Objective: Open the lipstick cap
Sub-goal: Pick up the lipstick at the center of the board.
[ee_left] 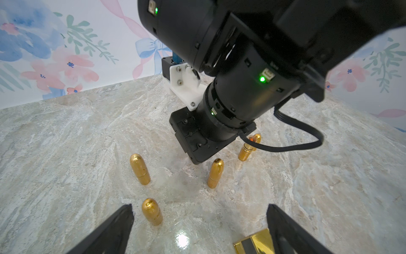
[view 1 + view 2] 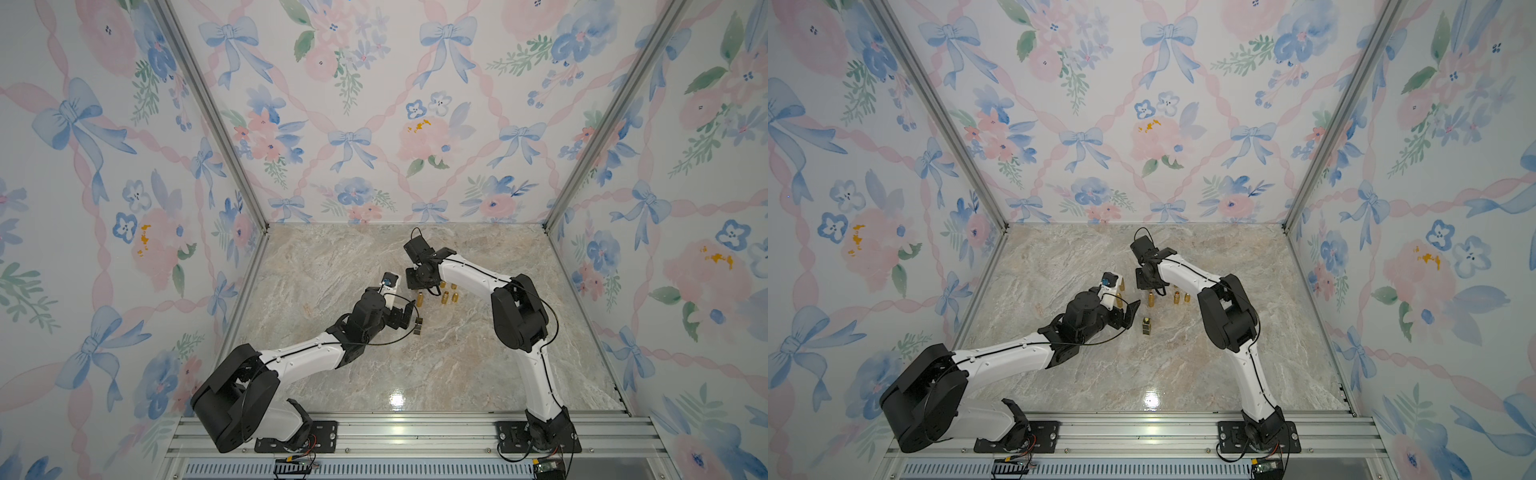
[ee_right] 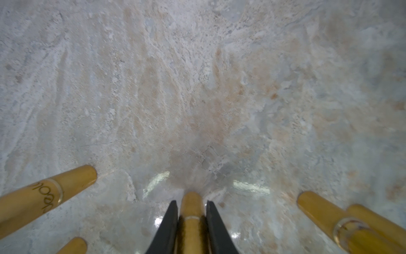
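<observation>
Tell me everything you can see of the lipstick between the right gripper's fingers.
The lipstick is a slim round tube, shiny gold, metal by its look, with a thin bright ring between cap and base. The cap is on. It stands upright on the marble table. The right gripper is shut on it, one black finger on each side, across the ring. Neighbouring lipsticks stand apart.
</observation>
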